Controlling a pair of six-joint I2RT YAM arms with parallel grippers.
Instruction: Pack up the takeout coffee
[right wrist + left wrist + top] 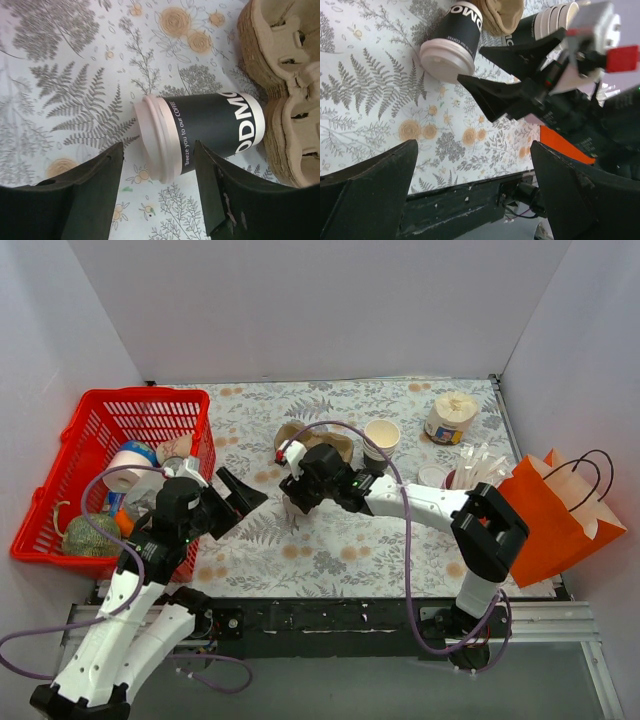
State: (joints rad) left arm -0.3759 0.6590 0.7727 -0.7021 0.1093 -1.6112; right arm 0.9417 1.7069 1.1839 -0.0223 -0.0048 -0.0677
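Currently the takeout coffee (200, 135) lies on its side on the worktop (75, 75), lid end pointing away from the pulp cup carrier (285, 100) just beside its base. Your right fingers (85, 200) sit part-open over it, one on each side of the lid end, holding nothing. That looks like a line-up for a sideways pinch, since a toppled cup offers no upright wall. Your left fingers (365, 185) are spread fully wide nearby and empty, likely keeping out of the way. The orange paper bag (555, 520) stands well apart on the right.
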